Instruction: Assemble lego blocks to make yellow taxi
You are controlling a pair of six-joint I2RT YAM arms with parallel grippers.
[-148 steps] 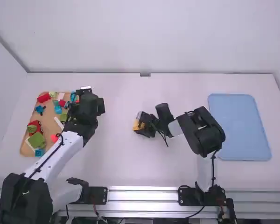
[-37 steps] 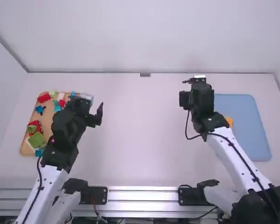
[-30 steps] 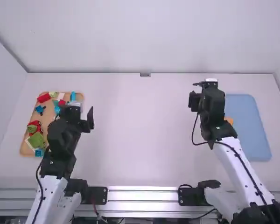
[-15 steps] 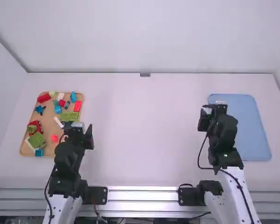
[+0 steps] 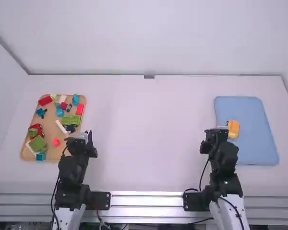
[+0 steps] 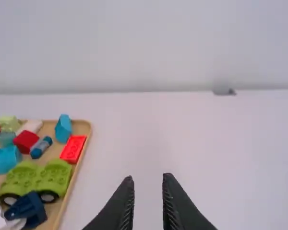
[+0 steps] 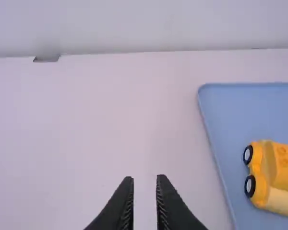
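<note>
The yellow taxi (image 5: 234, 128) rests in the blue tray (image 5: 257, 149), near that tray's left edge. Stacked yellow blocks (image 7: 284, 165) with studs and two black wheels on the side towards the table's middle show in the right wrist view. My right gripper (image 5: 216, 133) is just left of the taxi, apart from it; its fingers (image 7: 145, 178) are nearly closed around nothing. Beside the front right of the wooden tray is my left gripper (image 5: 84, 138). In the left wrist view the left gripper (image 6: 148, 177) is nearly closed, holding nothing.
The wooden tray (image 5: 24, 154) at the left holds several loose pieces: a green wheeled base (image 6: 36, 177), a red block (image 6: 73, 148), blue pieces and a red car (image 5: 36, 130). White table (image 5: 149, 129) lies between the trays.
Both arms have drawn back towards their bases. The right gripper has left the table's middle, where it was at the yellow blocks; the yellow taxi is now in the blue tray.
</note>
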